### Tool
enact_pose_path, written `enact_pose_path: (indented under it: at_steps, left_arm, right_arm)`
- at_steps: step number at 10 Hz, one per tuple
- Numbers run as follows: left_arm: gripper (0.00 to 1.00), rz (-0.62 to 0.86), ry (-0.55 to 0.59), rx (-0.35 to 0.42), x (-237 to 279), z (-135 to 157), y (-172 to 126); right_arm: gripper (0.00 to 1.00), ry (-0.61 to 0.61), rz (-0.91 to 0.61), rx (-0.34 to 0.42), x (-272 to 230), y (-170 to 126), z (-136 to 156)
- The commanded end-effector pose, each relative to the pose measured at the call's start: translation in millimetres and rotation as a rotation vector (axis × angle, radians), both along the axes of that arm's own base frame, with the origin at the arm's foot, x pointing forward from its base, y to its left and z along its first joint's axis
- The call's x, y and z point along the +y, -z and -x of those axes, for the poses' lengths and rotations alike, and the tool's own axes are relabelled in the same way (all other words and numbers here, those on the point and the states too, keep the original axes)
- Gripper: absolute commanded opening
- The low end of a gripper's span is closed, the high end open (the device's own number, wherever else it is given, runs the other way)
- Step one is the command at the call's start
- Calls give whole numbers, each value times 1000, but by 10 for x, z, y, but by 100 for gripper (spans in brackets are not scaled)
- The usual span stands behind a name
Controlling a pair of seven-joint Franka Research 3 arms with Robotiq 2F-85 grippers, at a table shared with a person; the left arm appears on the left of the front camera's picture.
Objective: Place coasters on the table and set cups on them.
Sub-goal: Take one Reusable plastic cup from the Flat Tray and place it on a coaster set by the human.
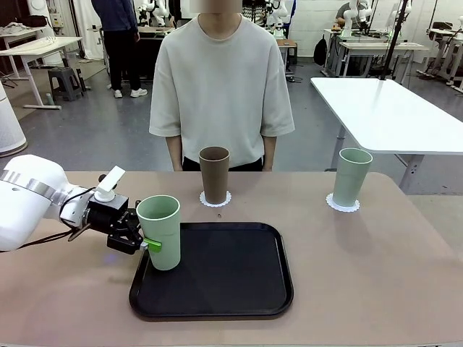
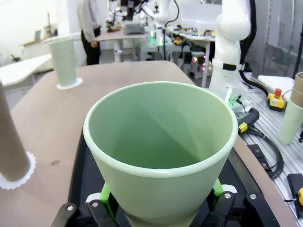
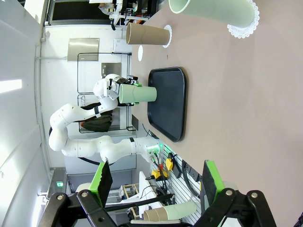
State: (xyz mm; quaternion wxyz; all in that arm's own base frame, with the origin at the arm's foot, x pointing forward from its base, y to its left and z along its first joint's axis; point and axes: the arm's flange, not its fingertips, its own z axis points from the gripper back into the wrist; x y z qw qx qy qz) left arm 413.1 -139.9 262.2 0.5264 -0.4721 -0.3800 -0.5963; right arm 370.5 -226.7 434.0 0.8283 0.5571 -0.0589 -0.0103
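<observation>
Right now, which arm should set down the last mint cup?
Left. The left claw is already shut on the mint cup at the tray's left edge. The right claw is open, empty and off the table.

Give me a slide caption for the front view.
Left gripper holds a mint cup at the tray edge; two cups on coasters.

Front view faces across table (image 1: 376, 289); left wrist view sits close behind left gripper (image 2: 161, 201); right wrist view, rolled sideways, looks from afar; all share tray (image 1: 231, 278)
</observation>
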Motion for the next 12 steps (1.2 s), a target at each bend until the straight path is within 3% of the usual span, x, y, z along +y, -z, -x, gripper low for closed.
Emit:
enact_pose_path:
  at_steps: [1,3,7,9,12]
  left_arm:
    - [0,42,-12,-8,-12,-17,-35]
    - [0,54,-57,12,67,58,-334]
    - [0,25,-262,23,736,47,-1579]
    - [0,-16,-308,67,1065,-45,-1866]
    - [0,-11,-334,39,1147,-35,-1939]
  right_arm:
    - [100,-1,-6,-4,26,-3,45]
    - [100,-1,-6,-4,26,-3,45]
    - [100,-1,-6,-4,26,-3,45]
    - [100,-1,-6,-4,26,-3,45]
    - [100,-1,-6,-4,26,-3,45]
